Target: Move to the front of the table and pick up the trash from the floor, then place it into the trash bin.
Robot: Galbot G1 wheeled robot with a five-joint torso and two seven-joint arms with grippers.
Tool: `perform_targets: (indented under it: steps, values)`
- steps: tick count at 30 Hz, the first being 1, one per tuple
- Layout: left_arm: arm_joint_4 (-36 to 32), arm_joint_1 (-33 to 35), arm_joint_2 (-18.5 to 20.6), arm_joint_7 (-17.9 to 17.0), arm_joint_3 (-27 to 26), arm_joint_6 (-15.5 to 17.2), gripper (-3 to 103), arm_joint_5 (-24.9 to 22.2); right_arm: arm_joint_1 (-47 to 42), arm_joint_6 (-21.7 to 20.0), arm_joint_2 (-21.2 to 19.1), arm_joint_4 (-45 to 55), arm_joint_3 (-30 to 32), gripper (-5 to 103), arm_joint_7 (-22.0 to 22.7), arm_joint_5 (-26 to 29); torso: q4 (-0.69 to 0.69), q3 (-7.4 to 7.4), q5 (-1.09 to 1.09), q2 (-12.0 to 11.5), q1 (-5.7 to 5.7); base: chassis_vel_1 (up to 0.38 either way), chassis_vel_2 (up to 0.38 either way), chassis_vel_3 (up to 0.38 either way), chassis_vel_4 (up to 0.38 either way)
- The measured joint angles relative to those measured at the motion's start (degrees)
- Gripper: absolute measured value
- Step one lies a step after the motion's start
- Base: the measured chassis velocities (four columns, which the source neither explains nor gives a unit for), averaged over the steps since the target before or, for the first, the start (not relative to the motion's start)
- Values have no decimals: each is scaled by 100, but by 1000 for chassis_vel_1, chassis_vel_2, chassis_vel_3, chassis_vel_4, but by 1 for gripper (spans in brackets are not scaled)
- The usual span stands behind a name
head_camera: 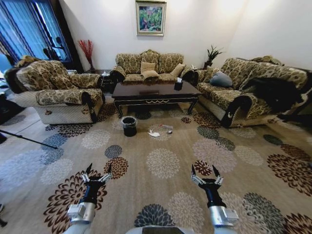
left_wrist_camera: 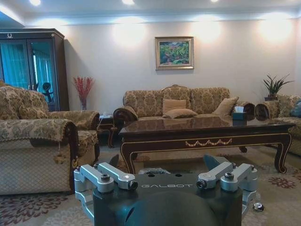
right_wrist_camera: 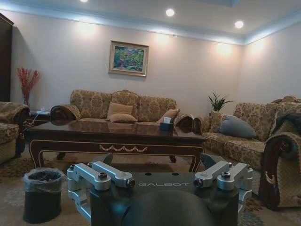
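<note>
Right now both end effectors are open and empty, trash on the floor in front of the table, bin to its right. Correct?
One error: in the head view the bin stands left of the trash, not right. Both lie on the floor before the table; left end effector and right end effector are open and empty.

In our head view, the small crumpled white paper trash on the flowered carpet, at about twelve o'clock from us, is too small to tell its pieces apart. In our left wrist view, the round black trash bin with the grey liner is almost wholly hidden behind the dark camera housing. In our right wrist view, that housing covers the lower front of the long glossy dark brown coffee table, and the picture's edge cuts off the housing's bottom.
</note>
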Motion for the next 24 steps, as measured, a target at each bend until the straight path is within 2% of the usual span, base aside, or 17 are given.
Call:
perform_targets:
  steps: [24]
  values:
    - [209, -205, 26, 14, 77, 77, 100, 220, 228, -29, -21, -278, 25, 100, 170, 21, 0, -364, 0, -632, -269, 0, 0, 0, 0]
